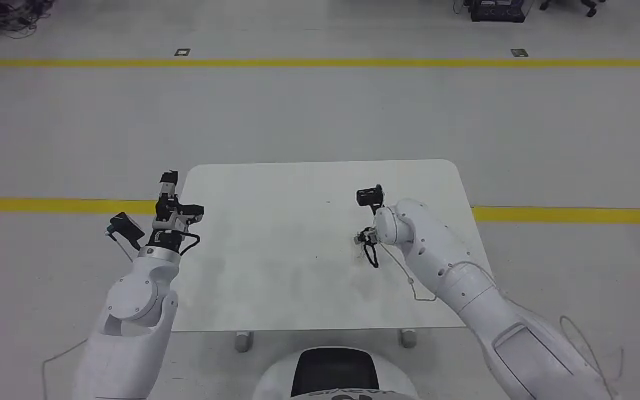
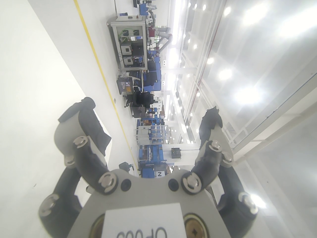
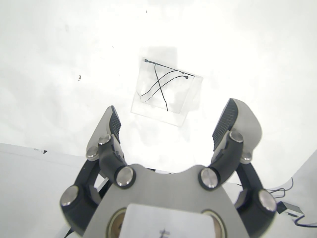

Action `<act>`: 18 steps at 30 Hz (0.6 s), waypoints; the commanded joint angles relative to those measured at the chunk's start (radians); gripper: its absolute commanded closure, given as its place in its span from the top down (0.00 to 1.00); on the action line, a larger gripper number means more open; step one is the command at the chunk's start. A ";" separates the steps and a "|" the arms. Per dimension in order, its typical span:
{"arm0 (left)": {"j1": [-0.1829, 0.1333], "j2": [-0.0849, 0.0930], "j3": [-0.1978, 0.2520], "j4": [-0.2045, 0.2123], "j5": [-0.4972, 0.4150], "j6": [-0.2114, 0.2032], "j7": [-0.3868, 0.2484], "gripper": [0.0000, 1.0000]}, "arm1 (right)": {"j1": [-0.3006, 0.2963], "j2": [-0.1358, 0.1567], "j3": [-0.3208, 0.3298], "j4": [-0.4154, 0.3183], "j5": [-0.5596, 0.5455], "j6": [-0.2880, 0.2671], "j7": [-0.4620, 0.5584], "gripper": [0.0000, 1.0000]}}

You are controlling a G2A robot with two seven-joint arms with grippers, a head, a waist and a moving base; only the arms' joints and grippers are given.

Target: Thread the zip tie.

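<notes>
- Desk (image 1: pixel 290 230): one, white, rounded corners, floor on all sides.
- Yellow floor lines (image 1: pixel 320 63): two. One runs well beyond the desk's far edge. The other shows out from both side edges, level with the desk's far half.
- Left tool (image 2: pixel 148 107): at the desk's left edge, at or just outside the rim, near the far half. It is aimed about level, toward the hall. Fingers are spread wide with nothing between them.
- Right tool (image 3: pixel 172 107): above the desk's right half, inboard of the right edge, aimed down at the desk top. Fingers are spread wide, nothing gripped.
- The two tools are well apart, with most of the desk's width between them.
- Clear box (image 3: pixel 158 117): one, flat on the desk top, ahead of the right tool's fingertips and not touching them. It sits skewed, one corner toward the tool, apart from the desk edge that shows behind the tool.
- Zip ties (image 3: pixel 159 84): black, all inside the box, lying loose and crossing each other. Three heads are visible. The straps overlap, so I count three but can't rule out a fourth.
- Specks (image 3: pixel 79 77): a few small dark marks on the desk top beside the box.
- Small black unit (image 3: pixel 289 207): one, on the floor past a rounded desk corner, with a thin black cable running to it.
</notes>
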 commanded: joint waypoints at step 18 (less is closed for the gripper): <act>0.000 0.000 0.000 0.000 0.000 0.000 0.000 1.00 | -0.040 -0.060 0.066 0.002 -0.112 0.000 0.022 1.00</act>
